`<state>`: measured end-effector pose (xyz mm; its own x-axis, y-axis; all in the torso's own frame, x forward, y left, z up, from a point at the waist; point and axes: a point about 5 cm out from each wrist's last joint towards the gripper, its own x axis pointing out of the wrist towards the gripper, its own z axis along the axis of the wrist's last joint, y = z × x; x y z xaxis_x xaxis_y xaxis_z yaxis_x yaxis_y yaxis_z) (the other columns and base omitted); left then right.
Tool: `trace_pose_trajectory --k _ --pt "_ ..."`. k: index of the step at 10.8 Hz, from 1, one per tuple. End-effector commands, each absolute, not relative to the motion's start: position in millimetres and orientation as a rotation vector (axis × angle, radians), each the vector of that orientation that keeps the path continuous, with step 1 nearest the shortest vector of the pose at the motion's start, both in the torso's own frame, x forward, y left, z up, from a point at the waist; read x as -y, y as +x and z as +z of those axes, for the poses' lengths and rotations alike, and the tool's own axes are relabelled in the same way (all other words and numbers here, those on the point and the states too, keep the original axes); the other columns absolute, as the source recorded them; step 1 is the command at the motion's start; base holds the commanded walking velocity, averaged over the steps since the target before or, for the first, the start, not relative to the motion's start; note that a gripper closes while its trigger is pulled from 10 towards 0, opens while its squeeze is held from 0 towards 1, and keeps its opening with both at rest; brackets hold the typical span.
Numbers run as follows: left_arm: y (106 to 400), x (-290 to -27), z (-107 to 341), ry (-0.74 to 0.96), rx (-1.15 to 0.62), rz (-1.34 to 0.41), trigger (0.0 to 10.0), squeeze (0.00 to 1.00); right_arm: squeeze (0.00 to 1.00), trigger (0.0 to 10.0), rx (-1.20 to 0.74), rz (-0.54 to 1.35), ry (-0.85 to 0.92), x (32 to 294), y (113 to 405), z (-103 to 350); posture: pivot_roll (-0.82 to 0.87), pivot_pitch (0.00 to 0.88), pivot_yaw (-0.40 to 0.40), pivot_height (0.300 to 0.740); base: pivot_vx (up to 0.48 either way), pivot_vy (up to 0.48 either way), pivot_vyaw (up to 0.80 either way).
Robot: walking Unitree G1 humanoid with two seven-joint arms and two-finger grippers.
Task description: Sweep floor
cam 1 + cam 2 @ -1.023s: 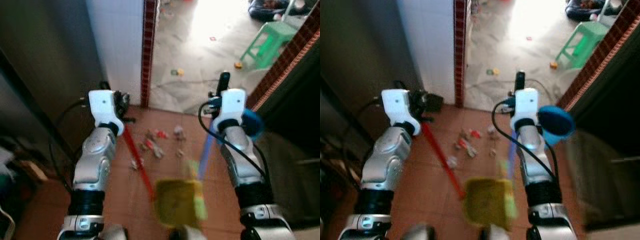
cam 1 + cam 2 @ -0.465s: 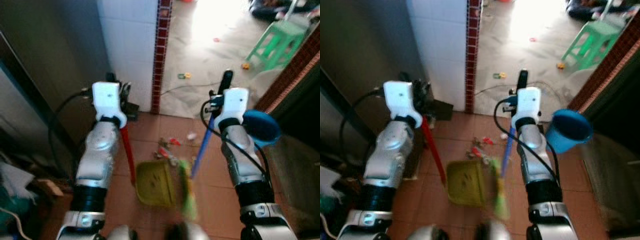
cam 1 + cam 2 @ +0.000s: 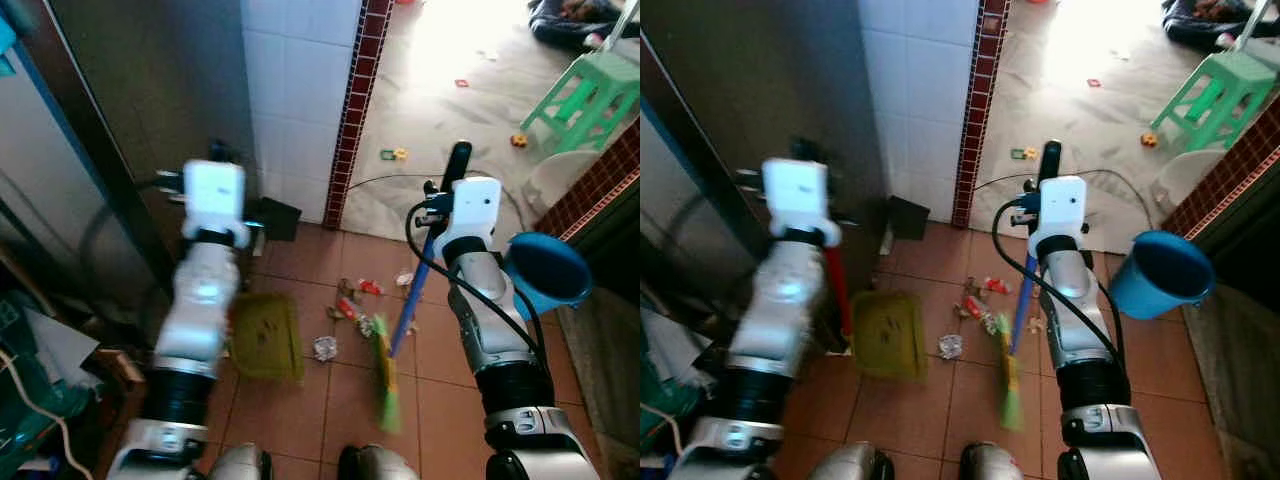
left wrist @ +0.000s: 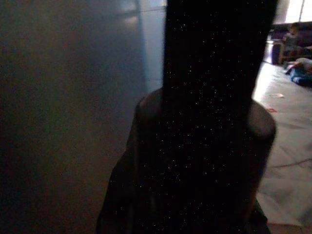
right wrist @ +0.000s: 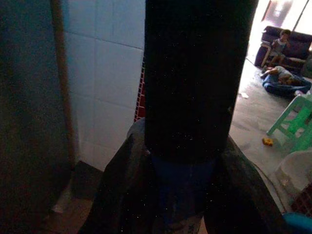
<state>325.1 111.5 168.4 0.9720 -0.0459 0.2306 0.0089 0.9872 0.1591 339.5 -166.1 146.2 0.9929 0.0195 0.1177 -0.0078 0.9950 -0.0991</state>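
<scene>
Here, broom (image 3: 386, 378): blue handle, green bristles on terracotta tile, right gripper (image 3: 452, 170) clamped on the handle. Litter (image 3: 350, 305) at 11 o'clock from bristles. Yellow-green dustpan (image 3: 886, 334), flat, red handle, under left gripper (image 3: 800, 160); grip unclear. Blue bucket (image 3: 1162, 274) at 3 o'clock. Right wrist view adds a green stool (image 5: 297, 122).

Both silver arms raised forward, left hand (image 3: 225, 160) blurred, right hand (image 3: 455, 165) up

Two head cameras look down; two wrist cameras look forward.
Both eye views face steeply down over the arms, sharing the tiled floor (image 3: 330, 400) and doorway. Each wrist view sits close behind a dark handle, sharing the white wall (image 5: 105, 73) and bright room beyond.
</scene>
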Motion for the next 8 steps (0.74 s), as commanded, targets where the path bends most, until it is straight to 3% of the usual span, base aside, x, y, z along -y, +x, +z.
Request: trace_pose_trajectory --k 1,8 --pt "325 -108 179 0.171 0.302 -0.031 10.0 0.0 0.0 10.0 0.166 -0.004 -0.112 170 341 156 0.01 0.046 -0.038 0.74 0.0 0.0 0.0" --pt "333 -101 143 0.281 0.314 0.11 10.0 0.0 0.0 10.0 0.233 0.164 -0.016 154 320 168 -0.07 0.147 -0.017 0.74 0.0 0.0 0.0"
